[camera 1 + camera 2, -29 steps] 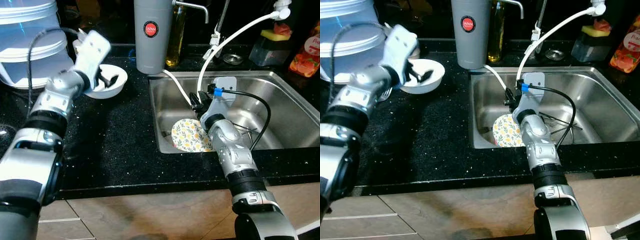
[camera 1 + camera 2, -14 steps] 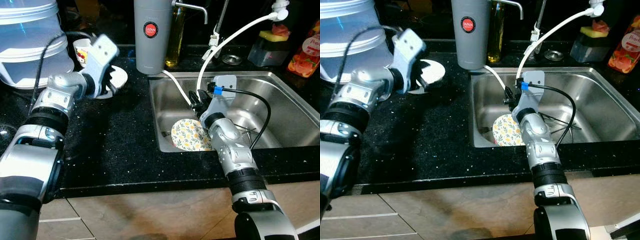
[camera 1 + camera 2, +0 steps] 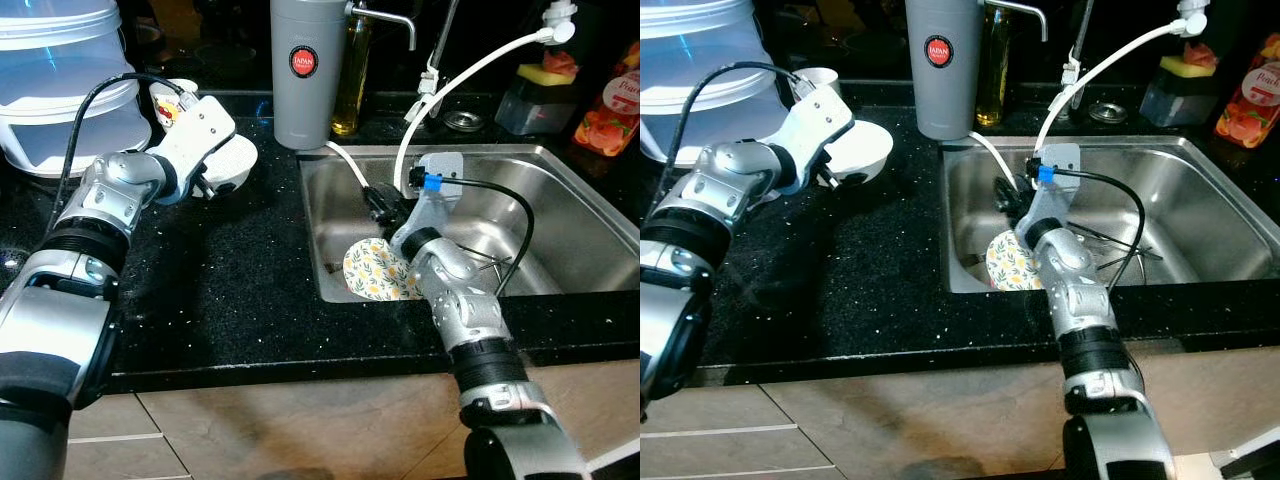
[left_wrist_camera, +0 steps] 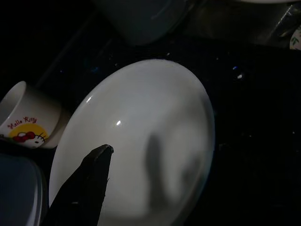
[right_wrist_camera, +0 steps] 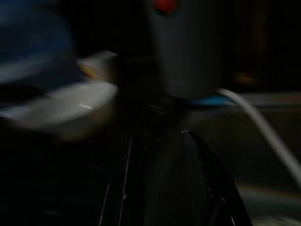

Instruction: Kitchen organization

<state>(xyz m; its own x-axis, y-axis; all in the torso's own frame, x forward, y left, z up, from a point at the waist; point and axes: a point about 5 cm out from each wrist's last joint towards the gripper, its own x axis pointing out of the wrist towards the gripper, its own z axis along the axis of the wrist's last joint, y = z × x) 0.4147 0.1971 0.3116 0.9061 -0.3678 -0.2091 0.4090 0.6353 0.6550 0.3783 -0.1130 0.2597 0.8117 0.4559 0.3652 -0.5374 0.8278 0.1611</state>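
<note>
Reaching left pincer (image 3: 215, 180) at white bowl (image 3: 235, 160) on counter (image 3: 230, 290)

Both arms are built of rounded silver-grey metal segments joined by black ribbed rings. The left arm's white box-shaped wrist housing (image 3: 203, 128) carries a black cable (image 3: 85, 82) that loops up from the forearm. The right arm's pale grey wrist bracket (image 3: 440, 168) bears a small blue connector (image 3: 432, 183), and a black cable (image 3: 510, 205) arcs from it. The long black finger (image 4: 82, 188) is matte and tapers to a blunt tip.
</note>
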